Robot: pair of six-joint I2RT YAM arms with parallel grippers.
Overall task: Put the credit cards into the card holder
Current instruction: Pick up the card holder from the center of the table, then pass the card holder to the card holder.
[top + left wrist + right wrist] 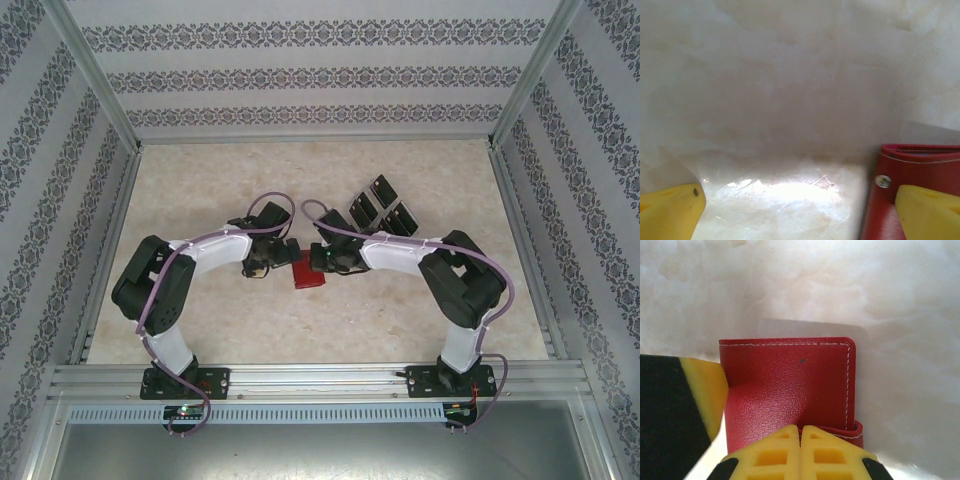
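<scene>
Red card holder beside spread left gripper, below closed right gripper

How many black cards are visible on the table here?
3 cards, grouped beyond the right arm: the farthest, one to its left, one nearer on the right. More may be stacked or hidden under the arm.

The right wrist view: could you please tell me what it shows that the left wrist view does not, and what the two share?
Right wrist view: the wallet's closed cover, stitched along its edges, with the right gripper shut at its near edge. Left wrist view: the wallet's metal snap and the left gripper, open wide. Both: the red wallet lying on the pale table.
</scene>
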